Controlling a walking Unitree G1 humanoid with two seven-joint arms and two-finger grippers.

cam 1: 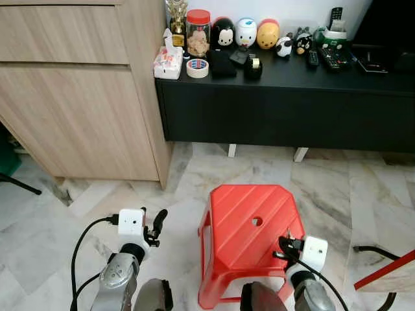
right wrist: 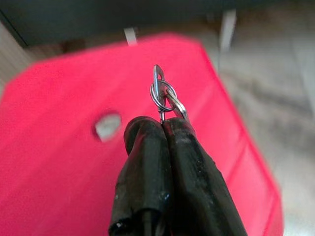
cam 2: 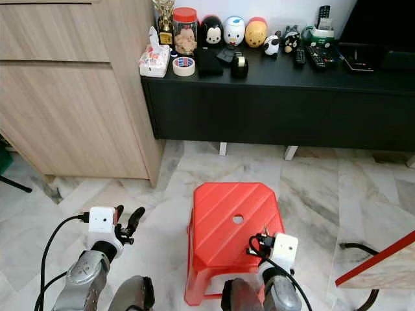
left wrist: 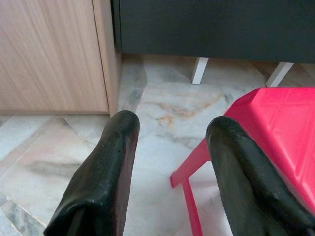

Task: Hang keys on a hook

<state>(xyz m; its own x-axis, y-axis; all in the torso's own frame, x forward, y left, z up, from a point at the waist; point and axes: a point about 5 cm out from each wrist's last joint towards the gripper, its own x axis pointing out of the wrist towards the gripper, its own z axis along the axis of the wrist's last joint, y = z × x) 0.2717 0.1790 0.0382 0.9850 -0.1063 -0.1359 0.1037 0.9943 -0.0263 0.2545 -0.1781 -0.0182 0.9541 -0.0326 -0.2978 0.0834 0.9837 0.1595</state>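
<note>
Two black fingers of the right gripper point(right wrist: 164, 123) pinch the keys point(right wrist: 165, 96) above the red stool point(cam 1: 249, 227); light, stiff, slippery metal, best hooked by its exposed ring. Left gripper point(left wrist: 172, 142) gapes empty.

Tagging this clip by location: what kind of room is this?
Likely a home living room: a low black media console holding remotes and toy figurines, a wooden cabinet, and a red plastic stool on a marble floor.
</note>
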